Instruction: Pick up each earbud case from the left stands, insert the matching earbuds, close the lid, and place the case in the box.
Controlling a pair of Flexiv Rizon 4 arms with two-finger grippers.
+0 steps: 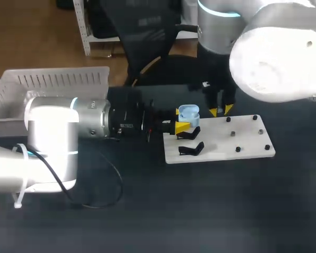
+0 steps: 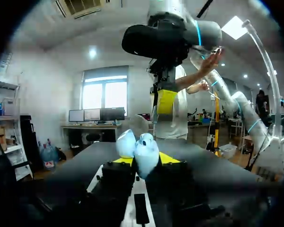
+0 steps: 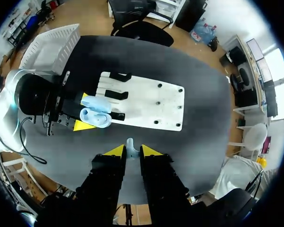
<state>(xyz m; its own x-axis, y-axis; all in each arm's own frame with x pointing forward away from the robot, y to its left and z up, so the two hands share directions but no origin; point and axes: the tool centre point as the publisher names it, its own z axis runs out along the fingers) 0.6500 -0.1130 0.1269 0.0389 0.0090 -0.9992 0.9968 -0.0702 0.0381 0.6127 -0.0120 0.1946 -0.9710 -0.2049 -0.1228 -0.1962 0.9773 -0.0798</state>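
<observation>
Light-blue earbud case (image 1: pixel 188 112), lid raised, at the left edge of the white board (image 1: pixel 242 142), pinched between the fingers of the left gripper (image 1: pixel 180 120), beside a black stand (image 1: pixel 191 149). Right gripper (image 3: pixel 131 151), above the board's rear edge, fingers pressed on a small white earbud (image 3: pixel 130 144). White basket (image 1: pixel 52 79) at the tabletop's rear left corner.

A dark table (image 1: pixel 200 211) carries a white board (image 1: pixel 247 141) — black stands (image 1: pixel 189 149) on it — and a white slatted box (image 1: pixel 21 95) at its edge.
</observation>
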